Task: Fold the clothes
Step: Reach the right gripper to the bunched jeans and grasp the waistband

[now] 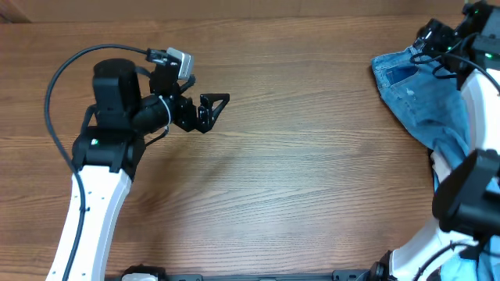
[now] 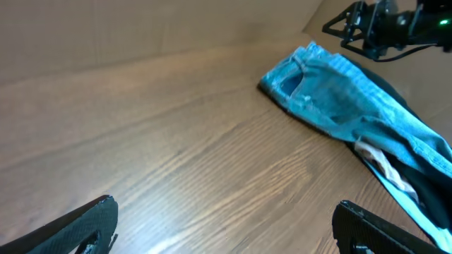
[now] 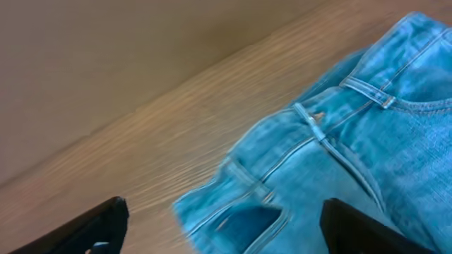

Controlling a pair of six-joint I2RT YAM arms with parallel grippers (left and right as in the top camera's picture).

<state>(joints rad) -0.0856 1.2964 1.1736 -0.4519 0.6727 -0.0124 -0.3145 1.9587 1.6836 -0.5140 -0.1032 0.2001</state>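
Observation:
The light-blue denim jeans (image 1: 418,97) lie bunched at the table's far right, partly under my right arm. They also show in the left wrist view (image 2: 339,99) and cover the right part of the right wrist view (image 3: 339,162), with the waistband, belt loops and a pocket visible. My right gripper (image 1: 428,35) is open and empty, above the jeans' waistband corner (image 3: 222,226). My left gripper (image 1: 217,104) is open and empty over bare wood at the left, far from the jeans (image 2: 226,233).
The wooden table (image 1: 297,172) spans the view. A brown wall (image 3: 106,63) rises behind its far edge. My right arm's white link (image 1: 480,117) lies over the jeans' right part.

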